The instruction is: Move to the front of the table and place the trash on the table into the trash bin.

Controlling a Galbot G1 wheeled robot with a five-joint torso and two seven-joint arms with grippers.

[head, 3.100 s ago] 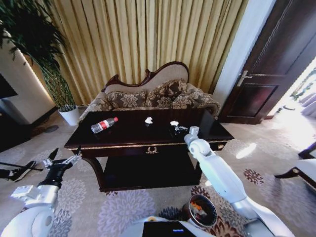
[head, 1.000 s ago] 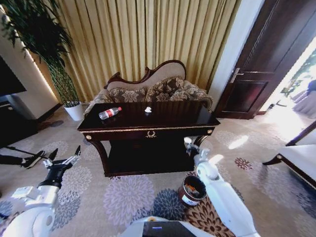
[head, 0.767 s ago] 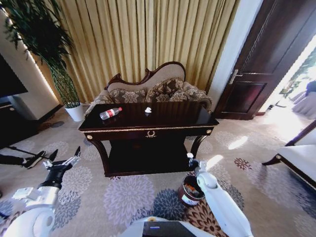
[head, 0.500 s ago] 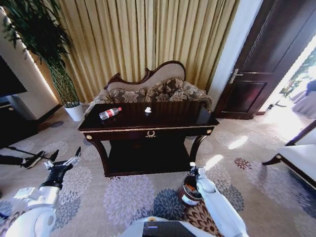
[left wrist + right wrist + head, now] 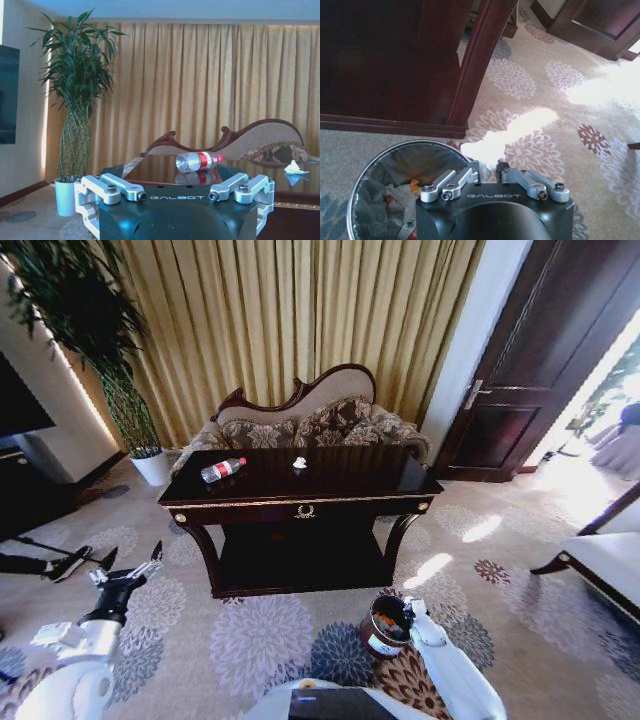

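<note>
the right gripper (image 5: 493, 172) hung just over the rim of the bin (image 5: 367, 172), its fingers just starting to open on a white scrap (image 5: 482, 150) that stuck out beyond the tips, toward the carpet and the desk leg. in the head view the same gripper (image 5: 411, 608) sat at the bin's (image 5: 387, 625) far-right edge, on the floor in front of the desk (image 5: 300, 502). the scrap looked to be at the rim rather than squarely over the opening, so i judged it not yet dropped.

inside the bin lay crumpled pale pieces and something orange, so part of the job seemed done. left on the desk were the bottle (image 5: 221, 469) near the left end and a small white scrap (image 5: 299, 462) near the middle, well apart from each other.

the bottle lay on its side, long axis running roughly along the desk's length and slanting a little toward the back, red cap toward the middle of the desk and base toward the left end. in the left wrist view the bottle (image 5: 199, 161) showed the same way, cap toward the white scrap (image 5: 294, 167).

the left gripper (image 5: 128, 570) was held a little above desk height at the robot's left over the carpet, well clear of the desk, fingers spread open and holding nothing.
</note>
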